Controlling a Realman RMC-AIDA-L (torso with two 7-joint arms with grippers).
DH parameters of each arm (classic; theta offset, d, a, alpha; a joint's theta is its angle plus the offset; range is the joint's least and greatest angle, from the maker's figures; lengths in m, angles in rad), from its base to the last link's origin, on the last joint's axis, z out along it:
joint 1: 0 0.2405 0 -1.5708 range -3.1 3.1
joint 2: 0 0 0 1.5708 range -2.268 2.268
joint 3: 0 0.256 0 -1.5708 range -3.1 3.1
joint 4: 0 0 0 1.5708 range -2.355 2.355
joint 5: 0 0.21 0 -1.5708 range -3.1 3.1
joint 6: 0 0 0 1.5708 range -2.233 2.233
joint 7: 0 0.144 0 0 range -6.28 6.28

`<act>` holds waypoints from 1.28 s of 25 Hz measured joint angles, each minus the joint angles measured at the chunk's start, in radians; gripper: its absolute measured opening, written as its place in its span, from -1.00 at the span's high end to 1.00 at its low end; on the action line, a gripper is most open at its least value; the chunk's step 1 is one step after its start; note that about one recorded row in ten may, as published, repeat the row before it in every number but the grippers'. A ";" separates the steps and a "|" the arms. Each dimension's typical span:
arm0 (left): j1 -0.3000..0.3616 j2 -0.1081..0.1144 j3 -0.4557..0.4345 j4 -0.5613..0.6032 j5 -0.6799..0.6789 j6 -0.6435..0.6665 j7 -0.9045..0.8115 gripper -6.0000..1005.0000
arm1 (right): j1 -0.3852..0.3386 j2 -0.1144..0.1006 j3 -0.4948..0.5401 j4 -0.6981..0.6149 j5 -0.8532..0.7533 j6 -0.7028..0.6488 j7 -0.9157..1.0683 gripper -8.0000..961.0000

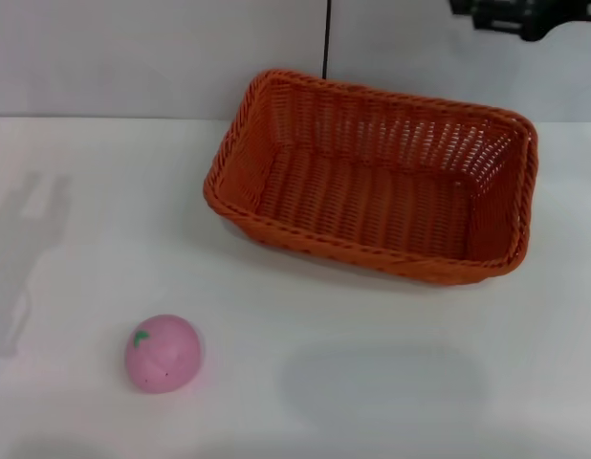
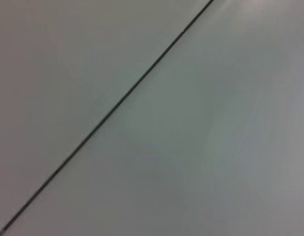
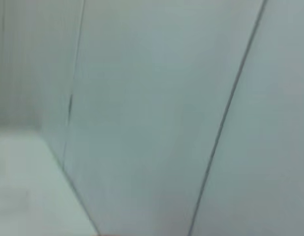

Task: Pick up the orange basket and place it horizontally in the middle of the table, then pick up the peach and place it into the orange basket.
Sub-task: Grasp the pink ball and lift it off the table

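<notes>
Nearest the head camera, the peach (image 1: 163, 353) is seen resting on the table (image 1: 391, 382), toward the near left of the white surface; it is a small round pink fruit with a tiny green leaf mark on its upper left side and faint specks; nothing is touching it. Farther back and to the right, well apart from the peach, the orange basket (image 1: 377, 177) is set on the tabletop; its long side runs roughly across the view, slightly skewed so that its right end lies a little nearer; its braided rim and slanted openwork sides are plainly shown, and only woven orange floor is seen inside. Behind the basket a pale wall is seen, divided by a thin dark vertical seam (image 1: 327, 38) that ends just above the basket's far rim. At the upper right edge of the head view a dark piece of the right gripper (image 1: 525, 14) is shown, raised high above and behind the basket's right end and apart from it; whether its fingers are spread or pressed together cannot be told. Only grey panel crossed by a dark seam is shown by the left wrist view; pale wall panels, seams and a corner of white surface are shown by the right wrist view.
</notes>
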 joint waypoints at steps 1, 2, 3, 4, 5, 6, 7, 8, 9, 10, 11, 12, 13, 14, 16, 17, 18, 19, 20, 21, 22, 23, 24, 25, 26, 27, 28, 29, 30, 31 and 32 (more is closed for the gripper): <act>0.000 0.006 0.016 -0.002 0.005 0.000 0.005 -0.01 | -0.042 0.010 0.013 0.000 0.083 -0.015 -0.029 -0.13; 0.000 0.013 0.031 -0.004 0.010 0.000 0.010 -0.01 | -0.079 0.021 0.026 0.005 0.149 -0.030 -0.053 -0.13; 0.001 0.028 0.055 -0.006 0.026 0.001 0.018 -0.01 | -0.127 0.034 0.045 0.023 0.246 -0.059 -0.090 -0.13; 0.001 0.042 0.072 -0.008 0.042 0.001 0.025 -0.01 | -0.162 0.041 0.059 0.046 0.326 -0.088 -0.120 -0.13; 0.002 0.060 0.088 -0.008 0.066 0.001 0.031 -0.01 | -0.199 0.049 0.070 0.084 0.405 -0.127 -0.156 -0.13; 0.002 0.080 0.099 -0.009 0.094 0.001 0.036 -0.01 | -0.223 0.051 0.076 0.122 0.461 -0.159 -0.180 -0.13; 0.002 0.096 0.106 -0.010 0.123 0.001 0.039 -0.01 | -0.257 0.053 0.083 0.192 0.545 -0.212 -0.219 -0.13; 0.002 0.115 0.110 -0.013 0.166 0.002 0.044 -0.01 | -0.277 0.053 0.088 0.243 0.589 -0.242 -0.244 -0.13; -0.001 0.132 0.112 -0.017 0.209 0.002 0.049 -0.01 | -0.296 0.052 0.103 0.324 0.645 -0.284 -0.285 -0.13; -0.004 0.149 0.115 -0.023 0.264 0.002 0.055 -0.01 | -0.313 0.051 0.122 0.395 0.684 -0.319 -0.321 -0.13; -0.007 0.169 0.117 -0.032 0.324 0.002 0.059 -0.01 | -0.324 0.051 0.156 0.464 0.708 -0.350 -0.358 -0.13; -0.009 0.183 0.118 -0.042 0.380 0.002 0.061 -0.01 | -0.333 0.051 0.199 0.533 0.722 -0.378 -0.398 -0.13; -0.011 0.199 0.119 -0.058 0.437 0.003 0.062 -0.01 | -0.339 0.051 0.231 0.577 0.728 -0.391 -0.423 -0.13; -0.011 0.212 0.120 -0.080 0.514 0.004 0.063 -0.01 | -0.346 0.051 0.278 0.626 0.729 -0.400 -0.450 -0.13; -0.014 0.231 0.118 -0.118 0.635 0.008 0.061 -0.01 | -0.360 0.050 0.362 0.700 0.731 -0.407 -0.487 -0.13; -0.017 0.237 0.115 -0.131 0.693 0.011 0.056 -0.02 | -0.368 0.050 0.397 0.714 0.732 -0.409 -0.493 -0.13; -0.020 0.239 0.112 -0.135 0.727 0.015 0.052 -0.02 | -0.377 0.049 0.434 0.728 0.732 -0.413 -0.496 -0.13; -0.025 0.241 0.109 -0.138 0.771 0.022 0.046 -0.02 | -0.385 0.048 0.455 0.731 0.733 -0.417 -0.496 -0.13; -0.029 0.242 0.107 -0.137 0.796 0.030 0.042 -0.02 | -0.393 0.048 0.480 0.734 0.733 -0.424 -0.495 -0.13; -0.031 0.242 0.107 -0.137 0.812 0.038 0.041 -0.02 | -0.402 0.048 0.512 0.735 0.734 -0.435 -0.492 -0.13; -0.033 0.240 0.107 -0.137 0.827 0.047 0.039 -0.03 | -0.407 0.047 0.545 0.736 0.734 -0.445 -0.488 -0.13; -0.033 0.238 0.107 -0.139 0.842 0.056 0.037 -0.03 | -0.411 0.047 0.566 0.738 0.734 -0.451 -0.485 -0.13; -0.033 0.235 0.106 -0.140 0.850 0.063 0.037 -0.03 | -0.414 0.047 0.594 0.741 0.734 -0.457 -0.481 -0.13; -0.033 0.232 0.107 -0.140 0.857 0.072 0.037 -0.03 | -0.417 0.047 0.612 0.744 0.735 -0.461 -0.478 -0.13; -0.034 0.230 0.108 -0.140 0.861 0.083 0.037 -0.03 | -0.418 0.046 0.623 0.746 0.735 -0.462 -0.475 -0.13; -0.034 0.229 0.110 -0.138 0.862 0.091 0.037 -0.03 | -0.418 0.045 0.629 0.748 0.735 -0.462 -0.471 -0.13; -0.034 0.227 0.112 -0.135 0.864 0.101 0.037 -0.04 | -0.418 0.044 0.631 0.749 0.735 -0.463 -0.468 -0.13; -0.034 0.225 0.114 -0.134 0.865 0.111 0.036 -0.04 | -0.418 0.041 0.633 0.751 0.735 -0.463 -0.466 -0.13; -0.033 0.223 0.115 -0.133 0.865 0.121 0.035 -0.04 | -0.415 0.039 0.634 0.755 0.735 -0.463 -0.464 -0.13; -0.031 0.220 0.115 -0.132 0.868 0.135 0.031 -0.04 | -0.414 0.037 0.635 0.757 0.735 -0.463 -0.462 -0.13; -0.029 0.218 0.115 -0.132 0.873 0.144 0.029 -0.04 | -0.411 0.036 0.637 0.760 0.735 -0.462 -0.462 -0.13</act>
